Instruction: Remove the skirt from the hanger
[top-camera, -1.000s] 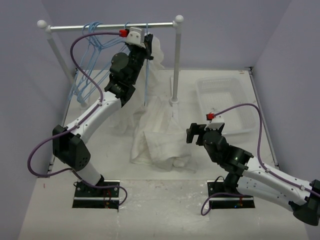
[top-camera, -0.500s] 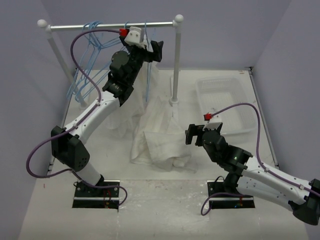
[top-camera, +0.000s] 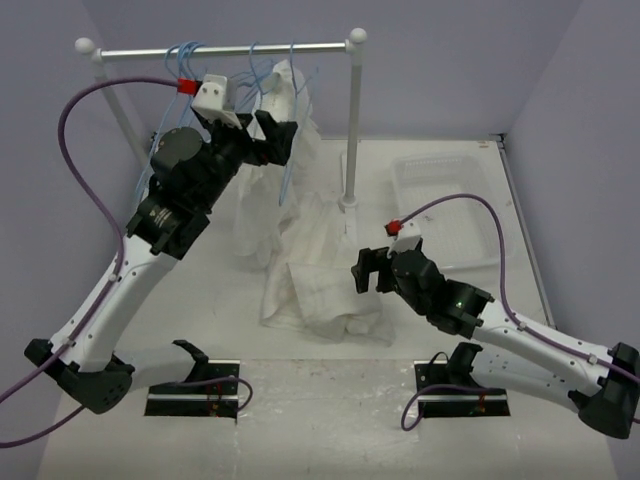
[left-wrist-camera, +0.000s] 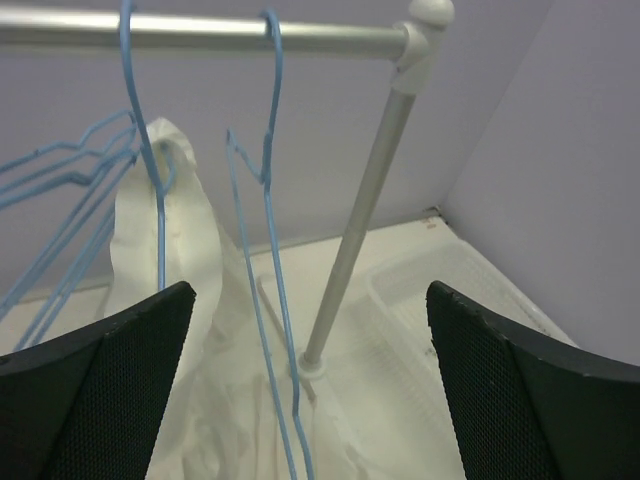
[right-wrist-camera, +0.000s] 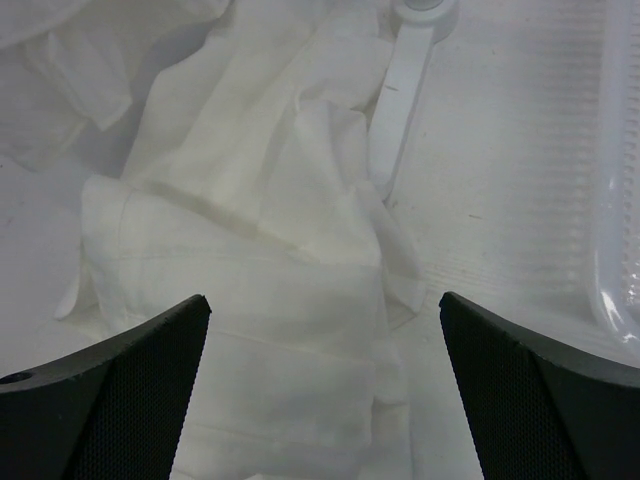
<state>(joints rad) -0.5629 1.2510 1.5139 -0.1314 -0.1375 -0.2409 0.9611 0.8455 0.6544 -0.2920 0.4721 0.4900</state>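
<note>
- I see my left gripper (top-camera: 275, 138) spread wide, empty, just under the rail (top-camera: 220, 50).
- The skirt (left-wrist-camera: 190, 260) drapes a blue hanger (left-wrist-camera: 160, 225) on that rail.
- My right gripper (right-wrist-camera: 325, 300) is spread wide, empty, well clear of the rail.

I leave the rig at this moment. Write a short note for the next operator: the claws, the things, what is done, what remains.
Left claw: open, empty, raised near the rail, close to the hanger.
Right claw: open, empty, above the other white garment lying on the table.
Skirt: its top is hooked over the hanger, and the rest droops toward the table.
Done: nothing final; the skirt is not off yet.
Left: probably grip the skirt near the hanger and lift it off.
</note>
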